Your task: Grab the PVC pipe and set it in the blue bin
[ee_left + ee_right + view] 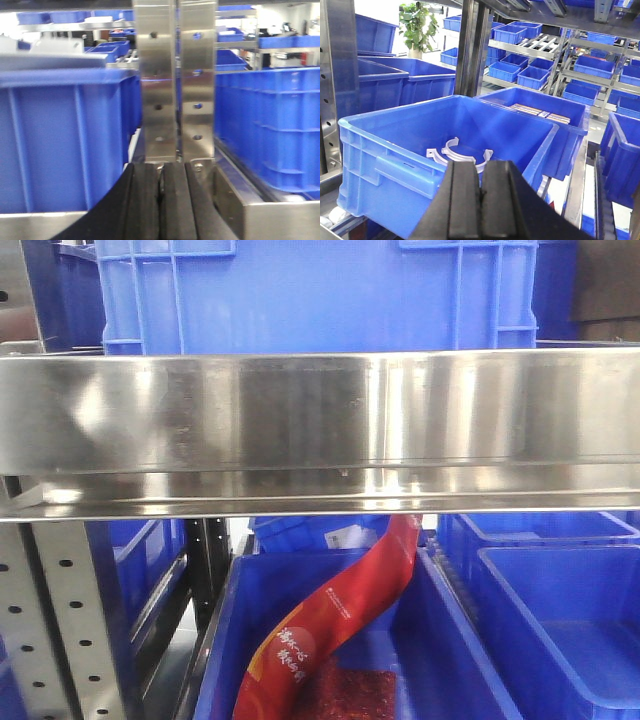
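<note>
Two white curved pipe pieces (457, 154) lie on the floor of the blue bin (380, 135) straight ahead of and below the right claw (481, 192), whose jaws are pressed together empty, as are the left claw's (161, 187).

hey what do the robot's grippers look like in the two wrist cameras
Both look alike. The left gripper and the right gripper each show two flat black fingers with a matte, rubbery look, running lengthwise and flaring wider toward the bottom edge of the frame. No cables, markings or labels show on them. Nothing of the arms behind them is in view.
</note>
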`<state>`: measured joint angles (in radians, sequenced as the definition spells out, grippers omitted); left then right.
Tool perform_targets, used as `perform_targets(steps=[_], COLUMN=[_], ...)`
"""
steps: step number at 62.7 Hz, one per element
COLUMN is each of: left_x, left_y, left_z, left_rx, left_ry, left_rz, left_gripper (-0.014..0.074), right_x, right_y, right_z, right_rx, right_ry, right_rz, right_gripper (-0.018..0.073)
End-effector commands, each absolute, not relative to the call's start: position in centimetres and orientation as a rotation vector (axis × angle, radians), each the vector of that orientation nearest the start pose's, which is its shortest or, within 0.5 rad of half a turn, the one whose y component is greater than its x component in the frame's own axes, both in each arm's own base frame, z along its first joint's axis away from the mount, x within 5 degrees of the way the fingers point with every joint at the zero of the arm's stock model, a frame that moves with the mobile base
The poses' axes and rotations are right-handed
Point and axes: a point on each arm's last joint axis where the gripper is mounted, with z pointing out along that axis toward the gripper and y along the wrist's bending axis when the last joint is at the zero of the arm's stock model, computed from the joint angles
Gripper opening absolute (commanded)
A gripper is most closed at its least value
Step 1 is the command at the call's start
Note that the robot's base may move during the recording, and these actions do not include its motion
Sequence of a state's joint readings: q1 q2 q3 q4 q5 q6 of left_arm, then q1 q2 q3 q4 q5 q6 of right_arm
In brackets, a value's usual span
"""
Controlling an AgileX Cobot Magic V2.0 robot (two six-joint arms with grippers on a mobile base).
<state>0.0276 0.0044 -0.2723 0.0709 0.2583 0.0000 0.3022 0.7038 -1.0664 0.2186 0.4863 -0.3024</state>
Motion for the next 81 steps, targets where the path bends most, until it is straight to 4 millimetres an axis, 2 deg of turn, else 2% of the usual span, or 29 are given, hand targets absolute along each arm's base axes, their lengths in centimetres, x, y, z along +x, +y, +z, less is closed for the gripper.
perform_targets(steps=[1, 19, 37, 81], left_x=[3.9, 4.8, 5.1, 5.2], left_y=[0.2, 0.2, 0.2, 0.2], left_z=[27.5, 25.2, 24.0, 23.6], left_rx=[-0.005, 0.0, 0.002, -0.015], left_ry=[1.417, 1.391, 1.382, 1.382], left_rz=[0.077, 0.071, 0.067, 0.047], left_gripper=[-0.0111, -0.0111, -0.0111, -0.0111], right_x=[10.7, 10.7, 10.7, 10.7], right_y=[4.2, 4.2, 4.2, 4.2], right_z=[46.4, 46.4, 46.4, 46.4], right_rx=[-0.396, -0.395, -0.395, -0.395], right_ry=[1.523, 1.522, 1.522, 1.522], right_rz=[0.215, 0.215, 0.215, 0.215], right_gripper=[-0.0153, -0.0153, -0.0153, -0.0153])
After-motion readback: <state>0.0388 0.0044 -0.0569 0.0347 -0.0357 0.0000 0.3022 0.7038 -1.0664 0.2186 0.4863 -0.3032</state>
